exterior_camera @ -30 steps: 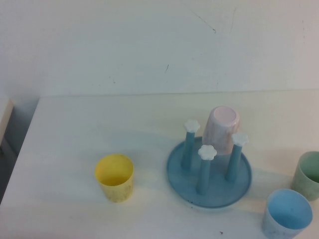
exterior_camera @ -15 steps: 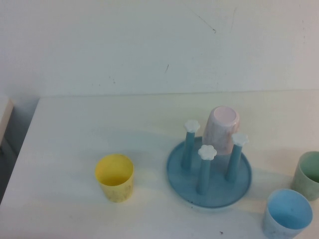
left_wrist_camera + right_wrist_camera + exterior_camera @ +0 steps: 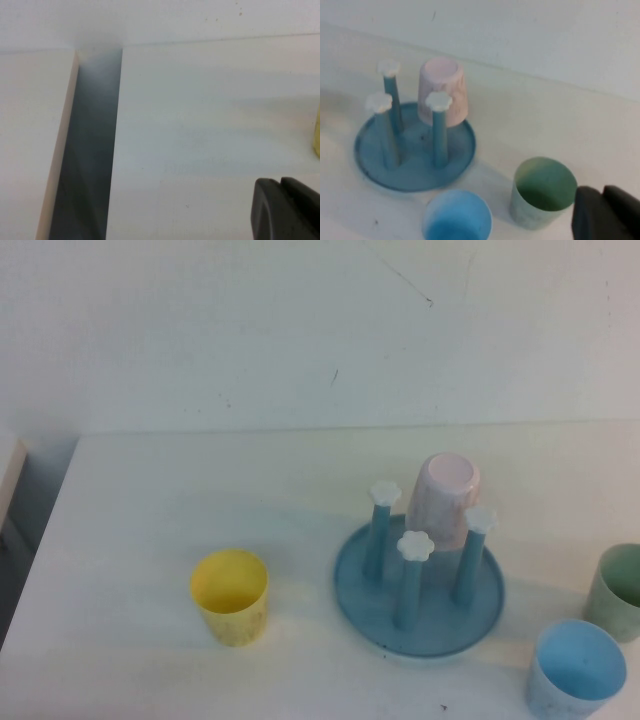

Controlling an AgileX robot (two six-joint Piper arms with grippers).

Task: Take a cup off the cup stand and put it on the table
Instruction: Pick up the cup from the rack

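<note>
Pink cup (image 3: 445,502): upside down over the far peg of the cup stand, its flat bottom facing up; untouched by either arm. In the right wrist view it (image 3: 442,97) sits behind the nearest white-capped peg.
Cup stand (image 3: 372,606): round blue tray standing on the counter, right of centre, with three bare pegs upright, each topped by a white flower cap; the fourth peg is hidden under the pink cup.
Counter (image 3: 150,500): broad white surface carrying everything; its left edge borders a dark gap (image 3: 87,150) seen from the left wrist.
Yellow cup (image 3: 230,596): upright, mouth up, left of the stand and apart from it.
Light blue cup (image 3: 577,672): upright at the near right corner, close to the stand's rim but not touching it.
Green cup (image 3: 620,592): upright at the right edge, just behind the blue cup, partly cut off.
Left pincer (image 3: 287,210): only a dark tip shows in its own wrist view, above the counter's left part near the yellow cup's edge; it is pressed together.
Right pincer (image 3: 605,212): a dark tip shows beside the green cup, well apart from the pink cup; it is closed.
</note>
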